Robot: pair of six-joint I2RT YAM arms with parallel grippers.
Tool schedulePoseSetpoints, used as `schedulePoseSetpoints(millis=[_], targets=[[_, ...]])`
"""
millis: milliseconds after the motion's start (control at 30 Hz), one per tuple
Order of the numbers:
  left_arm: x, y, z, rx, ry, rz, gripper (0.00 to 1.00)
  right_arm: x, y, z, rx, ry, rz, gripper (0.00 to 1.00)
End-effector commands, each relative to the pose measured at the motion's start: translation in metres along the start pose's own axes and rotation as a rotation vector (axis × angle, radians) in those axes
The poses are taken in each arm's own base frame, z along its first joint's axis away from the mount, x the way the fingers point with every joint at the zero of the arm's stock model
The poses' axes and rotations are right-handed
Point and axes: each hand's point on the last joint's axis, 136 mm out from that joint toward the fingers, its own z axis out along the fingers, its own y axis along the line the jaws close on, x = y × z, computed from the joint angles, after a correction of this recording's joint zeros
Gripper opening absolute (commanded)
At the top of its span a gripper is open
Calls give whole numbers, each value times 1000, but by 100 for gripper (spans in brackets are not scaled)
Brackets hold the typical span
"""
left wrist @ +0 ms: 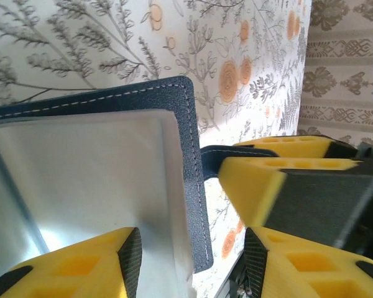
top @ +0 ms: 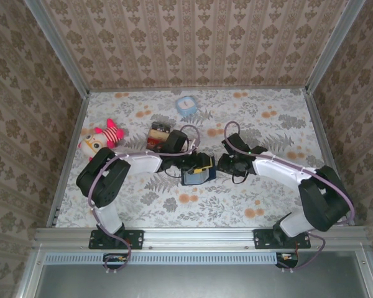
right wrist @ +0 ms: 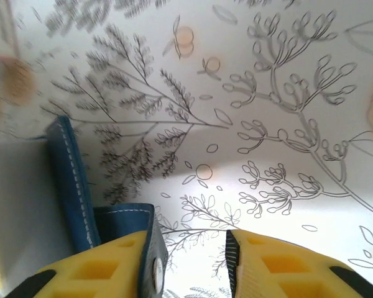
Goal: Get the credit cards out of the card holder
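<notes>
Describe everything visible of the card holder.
The card holder is a flat navy case, grained like leather, with pale stitching along its edge and a pale grey inside. It lies open on the flowered table. Its small snap tab sits between the open fingers of the right gripper, against one; the left gripper straddles its edge.

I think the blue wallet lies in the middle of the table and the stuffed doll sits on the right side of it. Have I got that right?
Not quite. The stuffed doll sits on the left side of the table, not the right, as the top view shows. The blue wallet does lie in the middle of the table.
</notes>
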Motion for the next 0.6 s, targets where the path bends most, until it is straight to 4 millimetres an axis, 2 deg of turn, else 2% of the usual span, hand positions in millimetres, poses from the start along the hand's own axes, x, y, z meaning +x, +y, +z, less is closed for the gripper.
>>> schedulePoseSetpoints(millis=[0, 33, 233, 400, 567], targets=[[-5, -15, 6, 46, 9, 17, 50, -1, -5, -6, -35, -18, 57, 40], [-6, -15, 8, 42, 9, 14, 50, -5, -2, -15, -57, -40, 61, 40], [-4, 3, 17, -35, 27, -15, 43, -6, 6, -24, -121, -40, 42, 31], [-1, 11, 25, -45, 41, -30, 42, -4, 18, -22, -172, -12, 33, 29], [1, 23, 30, -77, 45, -52, 42, -2, 21, -17, -174, 14, 35, 25]])
